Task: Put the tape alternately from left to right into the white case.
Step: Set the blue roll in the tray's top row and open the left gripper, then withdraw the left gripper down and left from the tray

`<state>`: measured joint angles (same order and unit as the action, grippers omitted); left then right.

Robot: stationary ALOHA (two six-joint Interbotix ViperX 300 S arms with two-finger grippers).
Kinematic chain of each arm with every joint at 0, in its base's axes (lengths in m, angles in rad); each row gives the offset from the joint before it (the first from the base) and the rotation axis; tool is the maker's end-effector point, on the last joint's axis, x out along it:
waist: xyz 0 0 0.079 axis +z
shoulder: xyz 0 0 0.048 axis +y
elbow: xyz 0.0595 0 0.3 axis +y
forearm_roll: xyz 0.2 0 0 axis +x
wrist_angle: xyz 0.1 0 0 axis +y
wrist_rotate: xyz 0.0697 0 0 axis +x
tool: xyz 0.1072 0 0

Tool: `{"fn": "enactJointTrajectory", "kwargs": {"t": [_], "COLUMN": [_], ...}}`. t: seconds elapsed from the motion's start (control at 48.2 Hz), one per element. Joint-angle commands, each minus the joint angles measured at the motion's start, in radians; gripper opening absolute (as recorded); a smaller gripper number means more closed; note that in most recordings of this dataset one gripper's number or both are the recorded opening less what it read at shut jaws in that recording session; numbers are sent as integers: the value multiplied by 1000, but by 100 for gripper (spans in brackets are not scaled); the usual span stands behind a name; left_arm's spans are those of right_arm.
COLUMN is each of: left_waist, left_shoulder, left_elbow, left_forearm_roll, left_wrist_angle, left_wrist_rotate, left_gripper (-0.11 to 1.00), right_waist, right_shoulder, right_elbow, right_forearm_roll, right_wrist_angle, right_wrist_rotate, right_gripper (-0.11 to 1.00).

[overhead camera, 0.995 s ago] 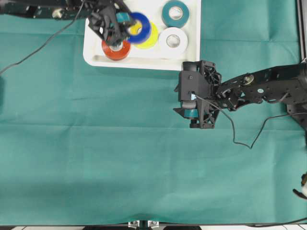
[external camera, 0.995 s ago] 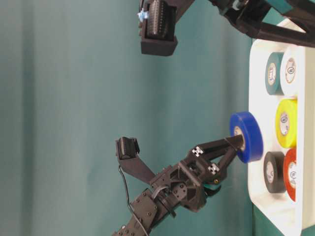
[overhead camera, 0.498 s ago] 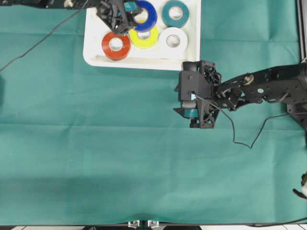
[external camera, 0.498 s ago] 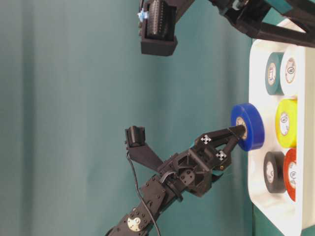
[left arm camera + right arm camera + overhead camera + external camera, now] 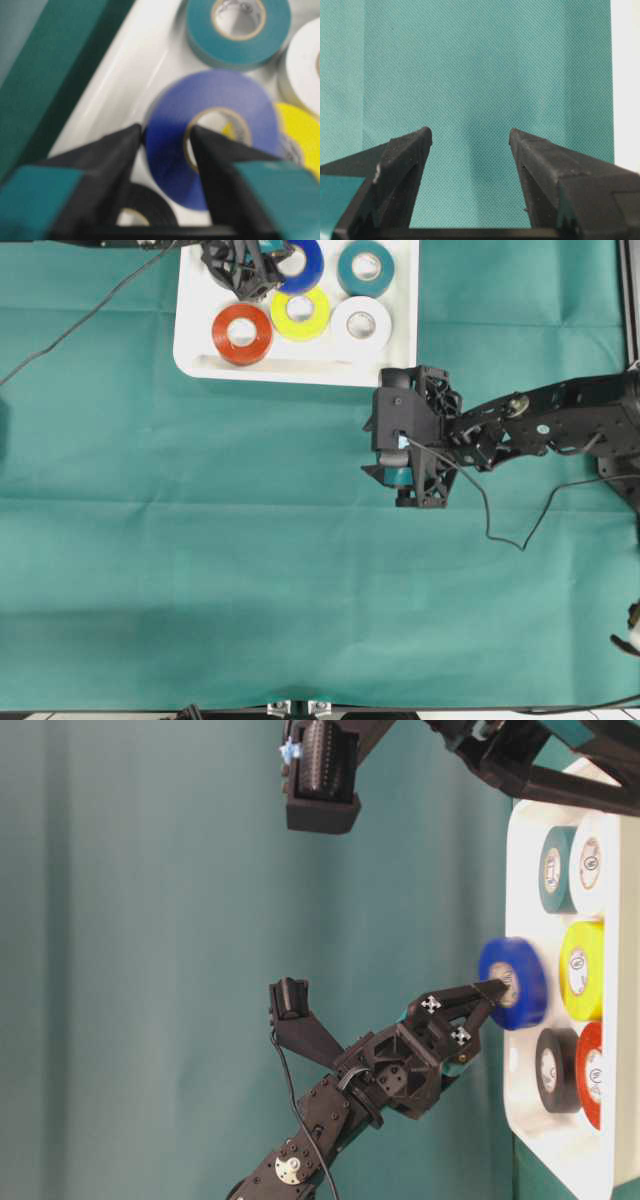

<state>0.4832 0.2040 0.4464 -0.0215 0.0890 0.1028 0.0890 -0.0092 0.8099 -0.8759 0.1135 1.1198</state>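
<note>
Left wrist view gives us the clearest look: the left gripper [image 5: 165, 145] has one finger outside the blue roll [image 5: 215, 132] and the other inside its cardboard core, straddling the roll's wall. The picture is blurred, and we cannot tell whether the pads press the wall or have just let go. The roll sits low over the white case [image 5: 125, 75], beside the teal roll [image 5: 239, 30] and partly over the yellow roll [image 5: 302, 137], with the black roll [image 5: 135, 215] at the bottom of the frame.

In the overhead view the case [image 5: 195, 340] lies at the top centre, with the orange-red roll [image 5: 241, 333], yellow, white roll [image 5: 361, 324] and teal already inside. The blue roll is at the top edge of the frame, under the left arm.

We judge these rolls light and stiff, with a glossy outer face that could slip. The wall, pinched through the core, is the sure place to take hold, as here.

From table level the left arm reaches up from the lower middle of the frame, fingers pointing at the case on the right. The right gripper [image 5: 470, 137] hangs over bare green cloth [image 5: 470, 65] with its fingers spread wide and nothing between them.
</note>
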Motion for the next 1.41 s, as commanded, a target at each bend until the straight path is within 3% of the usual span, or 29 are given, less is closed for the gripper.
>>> {"fn": "enactJointTrajectory", "kwargs": {"t": [0.0, 0.145, 0.187, 0.746, 1.389], "left_waist": [3, 3, 3, -21, -198], "left_shoulder": [-20, -25, -25, -80, -261], "left_elbow": [-14, -8, -5, 51, 261], "left_forearm_roll": [0, 0, 0, 0, 0], "left_wrist_angle": [-9, -9, -9, -8, -6], "left_wrist_rotate": [-2, -2, -2, 0, -2], "left_gripper": [13, 52, 57, 55, 55], "right_waist": [3, 2, 2, 2, 2], "right_shoulder": [-11, -11, -11, -11, -11], "right_elbow": [-9, -9, -9, -14, -17], "right_forearm_roll": [0, 0, 0, 0, 0], "right_wrist_angle": [-3, -5, -3, -3, -6], "right_wrist_rotate": [0, 0, 0, 0, 0], "right_gripper": [71, 71, 71, 71, 71]}}
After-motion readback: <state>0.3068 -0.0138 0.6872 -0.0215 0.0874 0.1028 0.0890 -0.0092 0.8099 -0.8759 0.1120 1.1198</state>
